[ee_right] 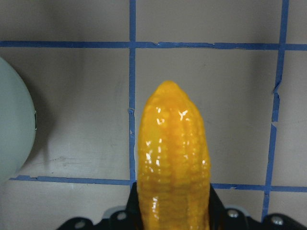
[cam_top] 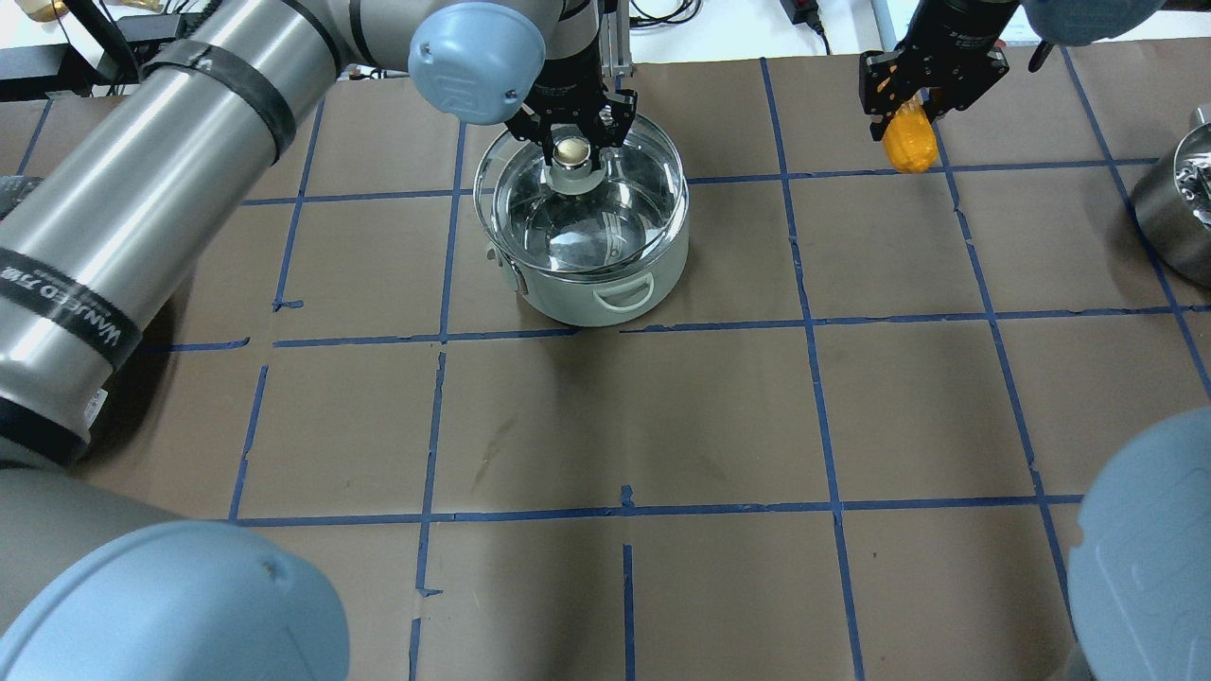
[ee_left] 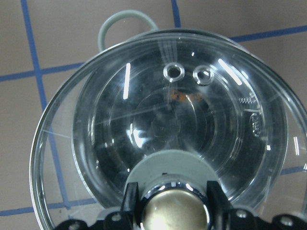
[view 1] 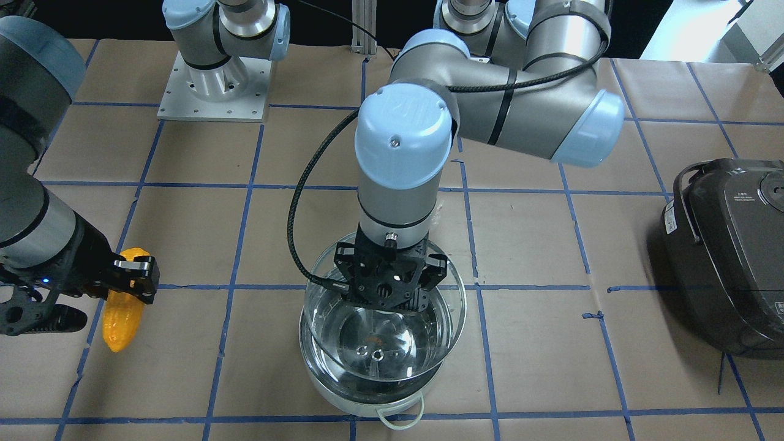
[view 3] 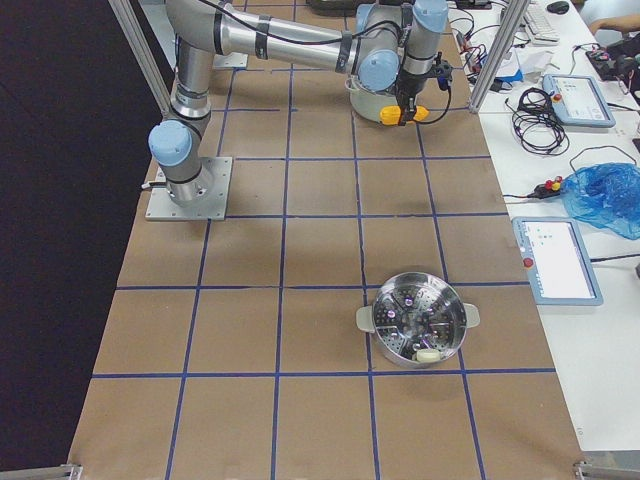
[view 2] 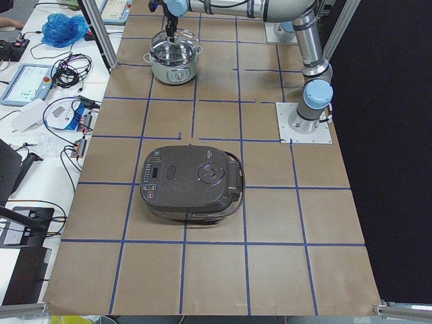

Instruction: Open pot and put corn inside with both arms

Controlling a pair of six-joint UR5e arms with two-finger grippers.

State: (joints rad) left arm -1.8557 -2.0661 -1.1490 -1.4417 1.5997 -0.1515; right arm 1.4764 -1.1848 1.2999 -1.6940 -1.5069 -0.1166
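Observation:
The steel pot (view 1: 367, 383) with pale loop handles stands mid-table, also in the overhead view (cam_top: 605, 284). My left gripper (view 1: 386, 288) is shut on the round knob (cam_top: 570, 149) of the glass lid (view 1: 429, 331) and holds the lid just above the pot's rim. In the left wrist view the lid (ee_left: 172, 134) fills the frame, with the knob (ee_left: 173, 211) between the fingers. My right gripper (cam_top: 916, 99) is shut on the yellow-orange corn (cam_top: 906, 142), held level, off to the pot's side. The corn also shows in the front view (view 1: 124, 312) and the right wrist view (ee_right: 173, 163).
A dark grey rice cooker (view 1: 729, 251) sits at the table's end on my left. A steel steamer pot (view 3: 418, 320) stands at the end on my right. The right arm's base plate (view 1: 214, 86) is at the back. The pot's pale side (ee_right: 12, 134) shows at the right wrist view's left edge.

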